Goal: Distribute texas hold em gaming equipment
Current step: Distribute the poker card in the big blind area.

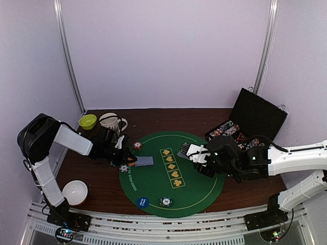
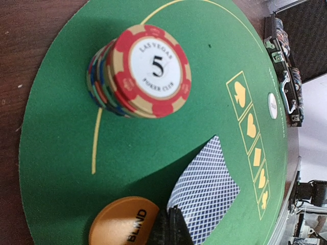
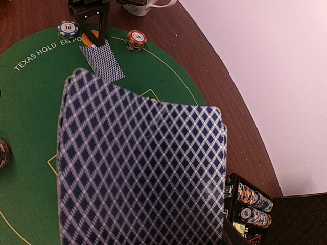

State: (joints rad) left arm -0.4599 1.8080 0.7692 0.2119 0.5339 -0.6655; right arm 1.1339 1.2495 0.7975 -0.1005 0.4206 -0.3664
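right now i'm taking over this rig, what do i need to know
Left tool shut on one card, back up, at the green mat's left edge beside the orange disc.
Right tool shut on the deck, above the mat's right side.
Done: three chip stacks and a blue disc are on the mat.
Left: probably set that card down, deal more; more chips sit in the case.

mat (image 1: 153, 186): lower middle of frame
suit row (image 1: 171, 167): down the mat's middle
case (image 1: 260, 120): upper right, off the mat, with chips (image 1: 227, 130) in it
mug (image 1: 111, 122): upper left, behind the mat
bowl (image 1: 88, 121): just left of mug
second bowl (image 1: 75, 192): lower left, off the mat
top stack (image 1: 137, 146): mat's upper-left rim
left stack (image 1: 124, 168): mat's left rim
bottom stack (image 1: 165, 201): mat's lower rim, right of disc (image 1: 143, 202)
card (image 1: 145, 162): between left stack and suit row
deck (image 1: 185, 150): right of suit row's top
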